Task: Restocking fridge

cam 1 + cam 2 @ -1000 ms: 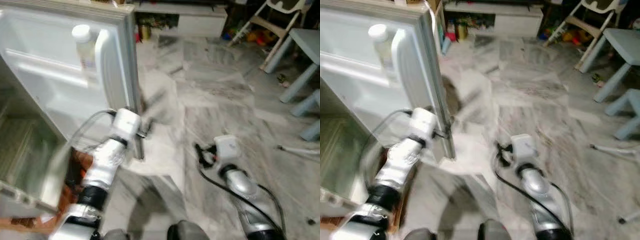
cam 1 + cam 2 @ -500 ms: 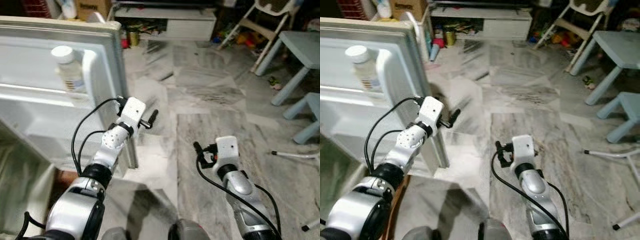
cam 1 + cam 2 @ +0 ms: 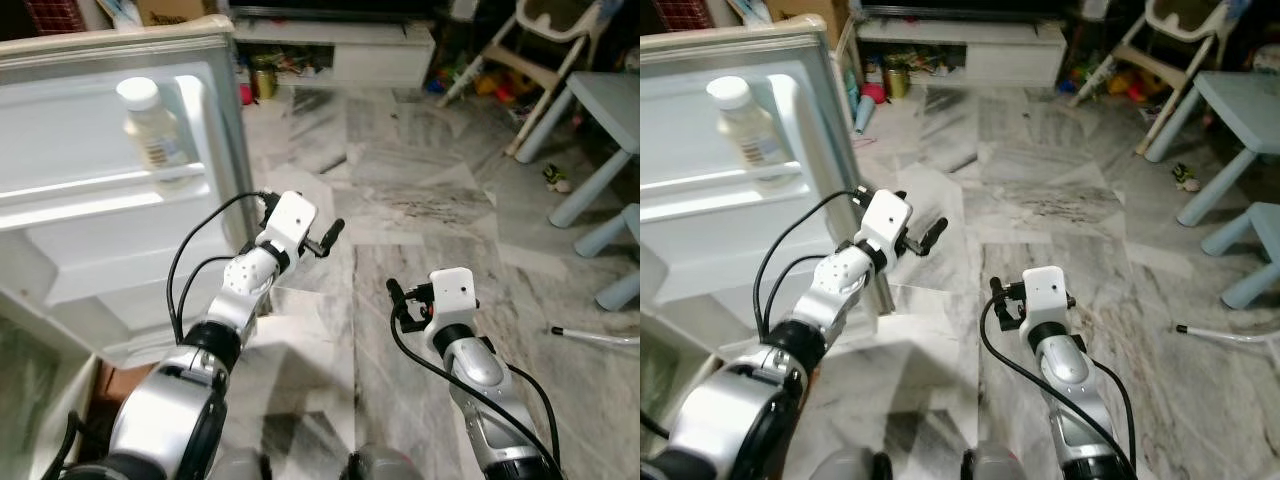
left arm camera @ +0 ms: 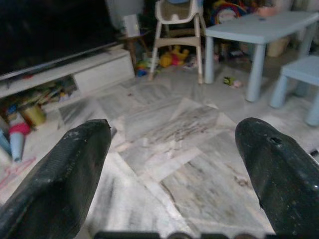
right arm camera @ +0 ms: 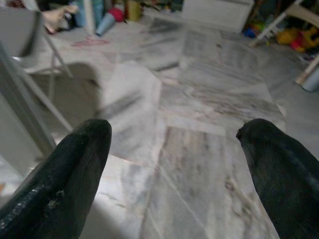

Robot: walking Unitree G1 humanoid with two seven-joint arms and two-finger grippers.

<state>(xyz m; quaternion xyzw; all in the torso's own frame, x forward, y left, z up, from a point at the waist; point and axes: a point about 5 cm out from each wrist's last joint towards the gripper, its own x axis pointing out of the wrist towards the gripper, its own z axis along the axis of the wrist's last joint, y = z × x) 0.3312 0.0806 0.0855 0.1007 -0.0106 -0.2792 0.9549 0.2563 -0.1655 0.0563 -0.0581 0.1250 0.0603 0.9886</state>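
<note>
bottle [image 3: 152, 131] upright on fridge door [image 3: 100, 210] shelf, grippers spread w/ nothing.

One bottle [image 3: 152, 132], two pincers [image 4: 169, 164]

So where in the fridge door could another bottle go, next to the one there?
The door shelf holds one bottle near its outer end; the stretch from it toward the hinge side is bare. The lower door shelf looks bare too. The left gripper, fingers open and holding nothing, hangs just past the door edge. The far wall's low cabinet is crowded.
</note>
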